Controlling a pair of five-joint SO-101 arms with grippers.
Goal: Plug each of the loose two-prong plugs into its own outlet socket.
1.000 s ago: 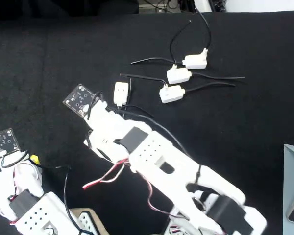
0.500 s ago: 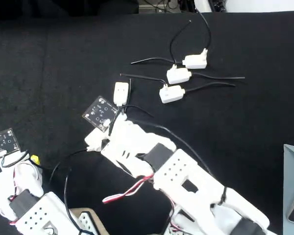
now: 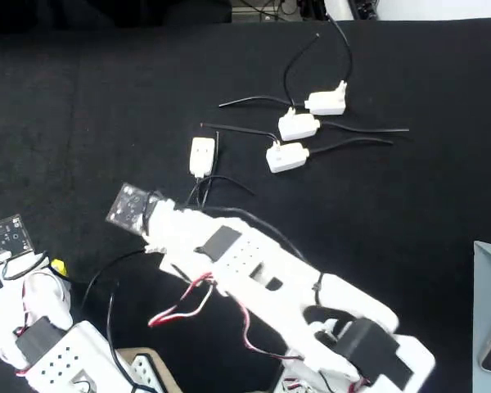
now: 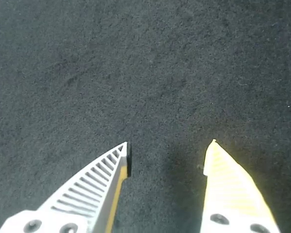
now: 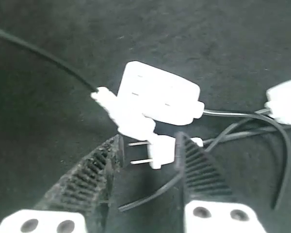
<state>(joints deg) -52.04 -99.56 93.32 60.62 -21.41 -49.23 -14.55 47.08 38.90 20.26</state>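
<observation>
Over the high view first: a black bench [image 3: 409, 246] is seen, with four corded white blocks laid out across its far middle. One outlet block [image 3: 202, 155] is set apart to the left, and three other blocks [image 3: 298, 125] are bunched close together. The right arm [image 3: 254, 270] is stretched low across the bench and is still moving just short of the lone outlet block. The left arm [image 3: 41, 327] is tucked into the near left corner. On to the left wrist view: the left end effector [image 4: 169, 143] is held released, its fingers spread wide above bare bench. And the right wrist view: the two-prong plug [image 5: 157, 151] is seen crosswise between the open fingers of the right end effector [image 5: 149, 141], with its prongs pointed at one finger. The outlet block [image 5: 160, 99] is seen just beyond it, and a black cord [image 5: 150, 194] is trailed beneath.
</observation>
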